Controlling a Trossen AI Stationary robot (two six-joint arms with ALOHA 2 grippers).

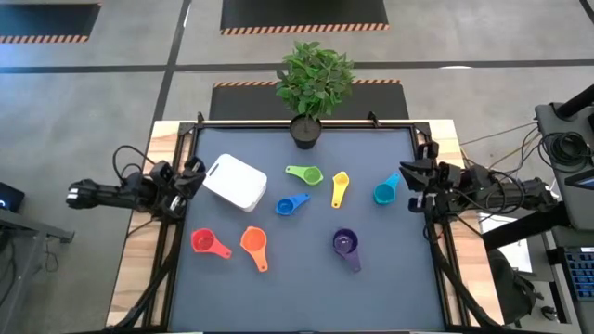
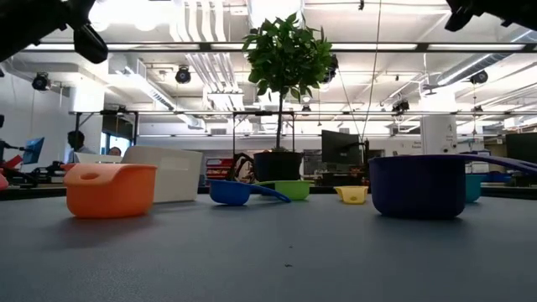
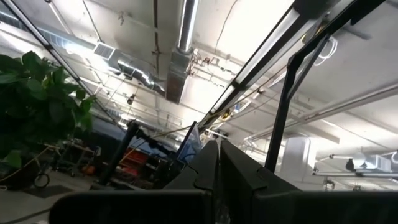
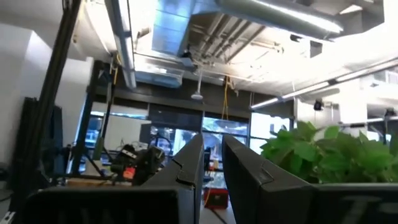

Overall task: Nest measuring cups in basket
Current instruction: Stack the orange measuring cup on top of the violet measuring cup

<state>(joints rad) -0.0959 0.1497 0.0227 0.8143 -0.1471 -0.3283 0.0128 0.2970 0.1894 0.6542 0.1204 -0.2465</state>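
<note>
Seven measuring cups lay scattered on the desk beside the white basket (empty). Left pincer closed, right pincer nearly closed; both held nothing.

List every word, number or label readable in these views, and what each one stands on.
None can be read.
Measuring cups and basket: no marking visible.
Monitors beyond the table in the low view: too small and blurred to read.
Striped floor tape: a pattern, no text.
</note>
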